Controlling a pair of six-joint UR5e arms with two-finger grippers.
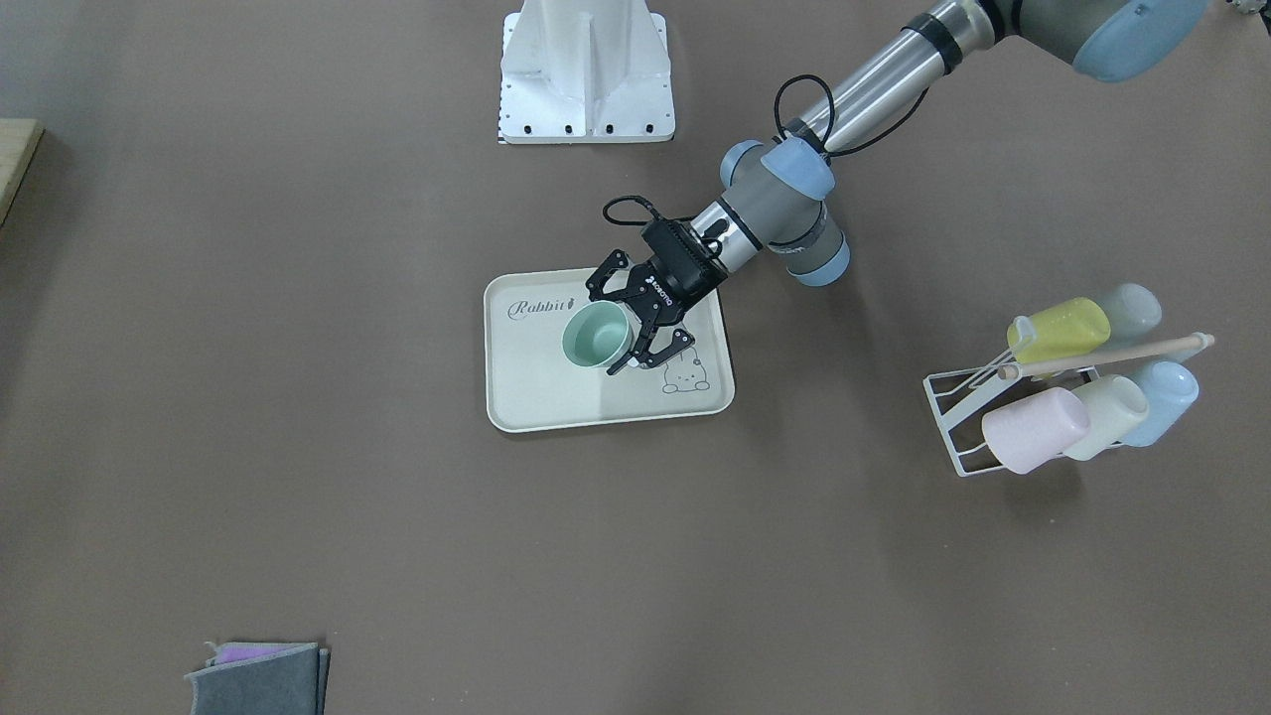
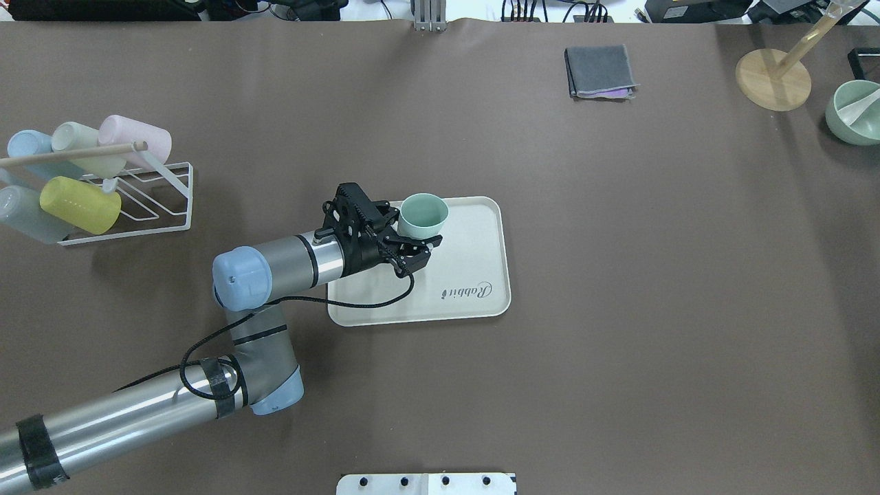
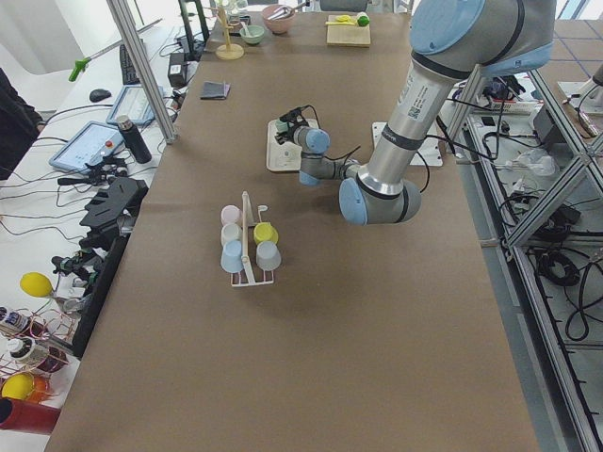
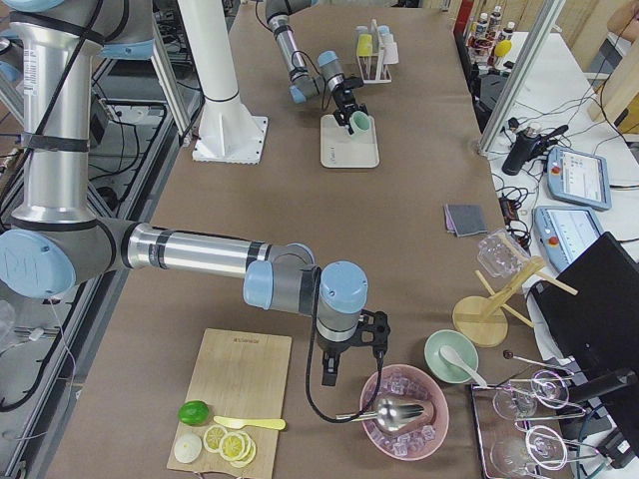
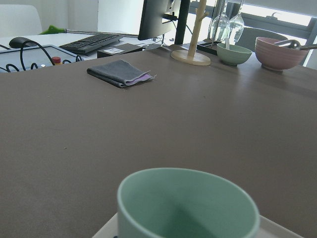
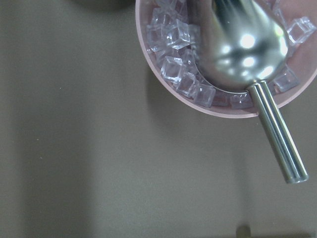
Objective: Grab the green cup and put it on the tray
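Note:
The green cup (image 1: 596, 335) is held just above the cream tray (image 1: 556, 397), near the "Rabbit" script. In the overhead view the cup (image 2: 423, 214) is at the tray's (image 2: 474, 240) upper edge. My left gripper (image 1: 610, 327) is closed on the cup, with one finger on each side and low over the tray. The left wrist view shows the cup's rim (image 5: 188, 203) close below the camera. My right gripper (image 4: 351, 361) hangs over a pink ice bowl (image 4: 404, 409), far from the tray. It is open.
A white wire rack (image 2: 148, 199) holds several pastel cups, among them a yellow-lime one (image 2: 79, 204). A folded grey cloth (image 2: 598, 71), a wooden stand (image 2: 773, 79) and a green bowl (image 2: 852, 113) sit at the far right. The ice bowl (image 6: 173, 49) holds a metal scoop (image 6: 247, 44).

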